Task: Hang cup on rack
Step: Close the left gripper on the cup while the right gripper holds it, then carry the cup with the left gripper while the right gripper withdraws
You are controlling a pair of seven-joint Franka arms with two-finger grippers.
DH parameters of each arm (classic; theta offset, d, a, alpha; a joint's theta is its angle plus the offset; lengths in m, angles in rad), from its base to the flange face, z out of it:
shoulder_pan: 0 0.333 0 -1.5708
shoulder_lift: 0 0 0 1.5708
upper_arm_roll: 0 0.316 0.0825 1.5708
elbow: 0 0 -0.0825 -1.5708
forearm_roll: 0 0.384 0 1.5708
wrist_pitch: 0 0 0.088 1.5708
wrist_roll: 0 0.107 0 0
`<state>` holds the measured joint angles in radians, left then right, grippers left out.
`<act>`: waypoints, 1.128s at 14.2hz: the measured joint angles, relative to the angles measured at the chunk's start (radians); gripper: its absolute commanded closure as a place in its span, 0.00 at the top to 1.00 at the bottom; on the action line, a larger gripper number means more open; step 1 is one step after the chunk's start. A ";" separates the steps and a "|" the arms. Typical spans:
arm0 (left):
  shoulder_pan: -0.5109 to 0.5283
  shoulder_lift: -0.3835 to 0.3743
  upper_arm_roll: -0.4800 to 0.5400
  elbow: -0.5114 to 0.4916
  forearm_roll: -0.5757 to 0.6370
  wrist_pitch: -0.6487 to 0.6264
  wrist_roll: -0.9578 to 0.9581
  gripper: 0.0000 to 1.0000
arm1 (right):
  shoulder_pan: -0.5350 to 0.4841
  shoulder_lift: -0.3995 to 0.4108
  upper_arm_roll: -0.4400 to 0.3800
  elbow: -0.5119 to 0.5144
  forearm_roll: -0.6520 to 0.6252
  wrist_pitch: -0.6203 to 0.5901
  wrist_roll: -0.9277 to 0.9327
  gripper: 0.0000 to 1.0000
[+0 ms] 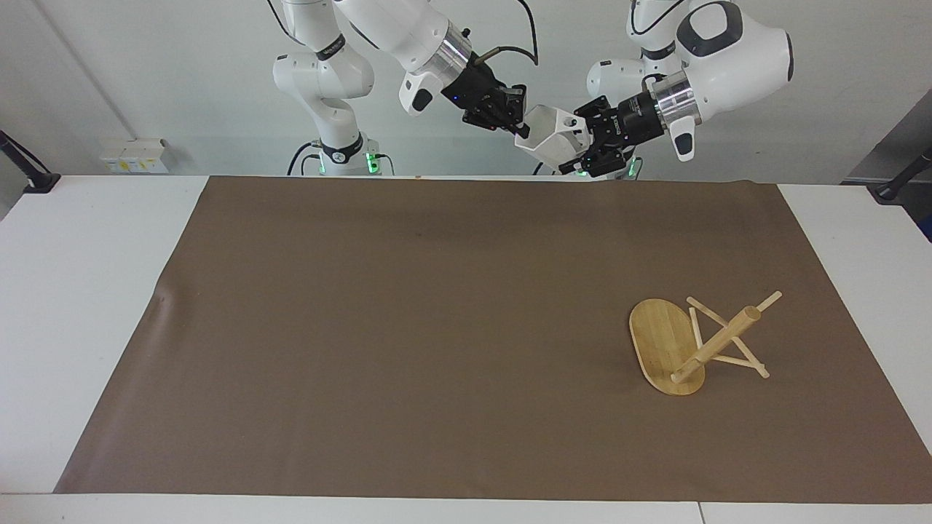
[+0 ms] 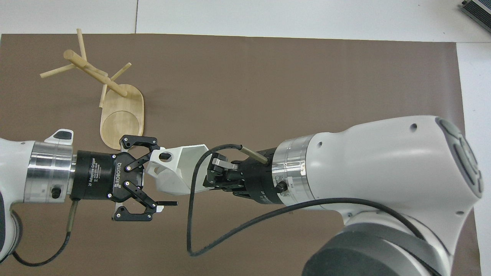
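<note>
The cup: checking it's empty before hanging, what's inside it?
One finger of the right pincer reaches into the mouth of the cup, pinching its rim. Otherwise only bare white wall shows; the bottom is hidden.

one cup, one rack

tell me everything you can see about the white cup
The small matte white cup with angular faceted sides has a blocky handle pierced by a round hole. It looks like ceramic or plastic. It is held in the air on its side over the brown mat's edge nearest the robots, mouth toward the right end effector, which is shut on its rim. The left end effector has its fingers at the handle end, around the cup. It touches nothing else.
</note>
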<state>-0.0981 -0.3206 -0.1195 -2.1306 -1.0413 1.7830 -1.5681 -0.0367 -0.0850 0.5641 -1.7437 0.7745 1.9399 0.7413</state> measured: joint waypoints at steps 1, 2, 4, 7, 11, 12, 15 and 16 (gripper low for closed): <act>0.000 0.000 0.000 0.000 0.000 0.000 0.000 0.00 | 0.000 0.000 0.000 0.000 0.000 0.000 0.000 0.14; 0.000 0.000 0.000 0.000 0.000 0.000 -0.001 0.00 | 0.000 0.000 0.000 0.000 0.000 0.001 0.000 0.28; 0.001 0.000 0.001 0.000 0.000 -0.001 -0.021 0.00 | 0.000 0.000 -0.001 0.000 0.000 0.003 0.000 0.46; 0.007 0.000 0.004 -0.001 0.045 -0.001 -0.066 0.00 | 0.000 0.000 -0.002 0.000 0.000 0.003 0.000 0.74; 0.039 0.002 0.009 -0.003 0.141 0.000 -0.110 0.00 | 0.000 0.000 -0.002 0.000 0.000 0.003 -0.010 1.00; 0.060 0.002 0.010 -0.004 0.173 0.000 -0.122 0.00 | 0.000 0.000 -0.002 0.000 0.000 0.003 -0.019 1.00; 0.114 0.002 0.012 -0.024 0.250 0.031 -0.188 0.00 | 0.000 0.000 -0.002 0.000 0.000 0.003 -0.029 1.00; 0.123 0.002 0.013 -0.039 0.255 0.060 -0.209 0.00 | 0.000 0.000 -0.002 0.000 0.000 0.003 -0.030 1.00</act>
<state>0.0248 -0.3187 -0.1062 -2.1699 -0.7867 1.8434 -1.7774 -0.0369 -0.0850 0.5620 -1.7436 0.7746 1.9430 0.7111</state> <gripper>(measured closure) 0.260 0.000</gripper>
